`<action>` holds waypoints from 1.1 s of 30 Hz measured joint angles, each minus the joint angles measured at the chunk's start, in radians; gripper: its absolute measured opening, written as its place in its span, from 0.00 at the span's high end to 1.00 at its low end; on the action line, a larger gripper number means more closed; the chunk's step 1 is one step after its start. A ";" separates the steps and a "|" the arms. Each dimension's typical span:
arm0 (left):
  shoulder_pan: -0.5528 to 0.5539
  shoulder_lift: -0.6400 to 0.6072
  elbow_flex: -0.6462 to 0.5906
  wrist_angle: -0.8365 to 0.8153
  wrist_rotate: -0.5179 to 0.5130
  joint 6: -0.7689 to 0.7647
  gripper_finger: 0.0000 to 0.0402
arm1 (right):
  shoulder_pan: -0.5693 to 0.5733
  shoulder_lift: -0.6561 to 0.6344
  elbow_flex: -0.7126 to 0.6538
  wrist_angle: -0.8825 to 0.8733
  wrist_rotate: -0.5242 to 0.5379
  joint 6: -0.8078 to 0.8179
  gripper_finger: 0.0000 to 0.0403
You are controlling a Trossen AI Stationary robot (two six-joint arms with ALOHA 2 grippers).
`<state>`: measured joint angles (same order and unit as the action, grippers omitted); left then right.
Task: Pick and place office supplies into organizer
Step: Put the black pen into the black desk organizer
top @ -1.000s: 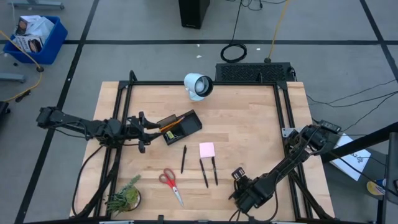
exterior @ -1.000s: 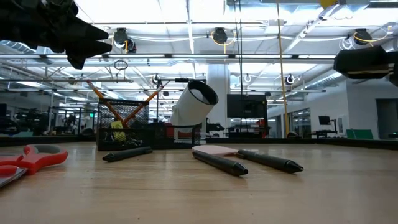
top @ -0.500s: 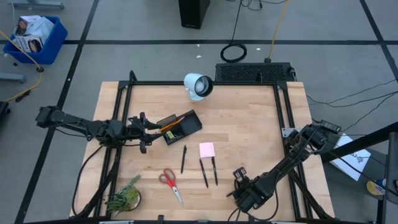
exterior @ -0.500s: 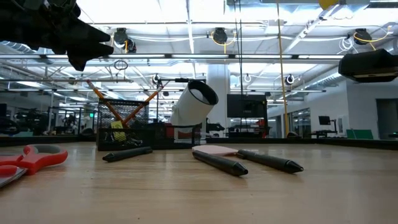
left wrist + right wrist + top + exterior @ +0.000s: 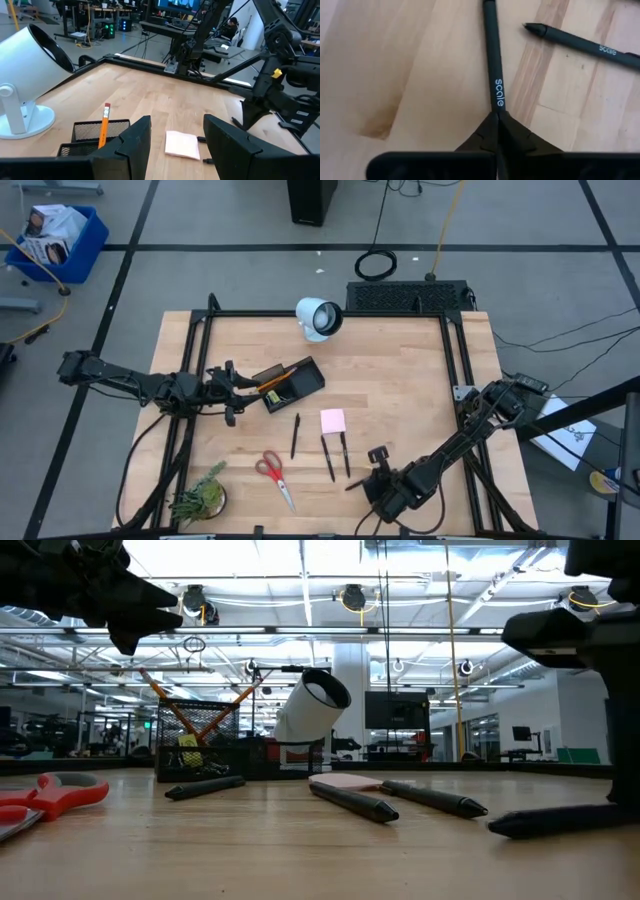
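My right gripper (image 5: 497, 116) is near the table's near edge (image 5: 374, 470), shut on a black pen (image 5: 492, 60). That pen also shows low on the right in the low view (image 5: 560, 822). Three more black pens (image 5: 327, 457) lie flat beside the pink sticky-note pad (image 5: 332, 420), and red-handled scissors (image 5: 272, 475) lie to their left. The black organizer (image 5: 293, 383) holds orange pencils (image 5: 105, 125) that lean on its mesh wall. My left gripper (image 5: 172, 137) hovers open at the organizer's left end (image 5: 232, 388). My right gripper pinches the black pen by one end (image 5: 496, 107) between its shut fingertips. The pen sticks out sideways from the fingers, roughly at right angles to them. It lies nearly level, just over the table top (image 5: 500, 827). I cannot tell whether it touches the wood.
A white lamp-like cylinder (image 5: 318, 318) stands near the far edge and a green plant (image 5: 200, 498) at the near left corner. A black grille box (image 5: 410, 295) sits beyond the far edge. Bare wood spreads on the table's right half (image 5: 410, 390).
My right gripper has shifted a little toward the table's left. The pen it holds now shows in the low view, close over the table. Nothing else has moved.
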<state>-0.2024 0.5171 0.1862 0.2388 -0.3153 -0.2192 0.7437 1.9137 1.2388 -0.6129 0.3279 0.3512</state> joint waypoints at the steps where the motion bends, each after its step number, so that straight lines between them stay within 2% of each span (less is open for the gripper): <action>1: 0.000 0.000 0.000 -0.001 0.000 0.000 0.54 | 0.000 0.000 0.000 0.006 0.002 0.003 1.00; 5: 0.000 0.000 0.000 -0.001 0.000 0.000 0.54 | 0.001 0.000 0.000 0.031 0.033 0.014 1.00; 22: 0.000 0.000 0.000 -0.004 0.000 0.002 0.54 | 0.002 -0.001 0.001 0.023 0.037 0.016 0.99; 26: 0.000 0.000 0.000 -0.004 0.000 0.002 0.54 | 0.002 -0.032 0.001 0.014 0.020 0.021 0.94; 33: 0.000 0.000 0.000 -0.015 0.000 0.002 0.54 | 0.003 -0.111 0.003 -0.049 0.009 0.082 0.76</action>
<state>-0.2024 0.5175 0.1860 0.2234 -0.3157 -0.2173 0.7467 1.8023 1.2415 -0.6621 0.3365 0.4328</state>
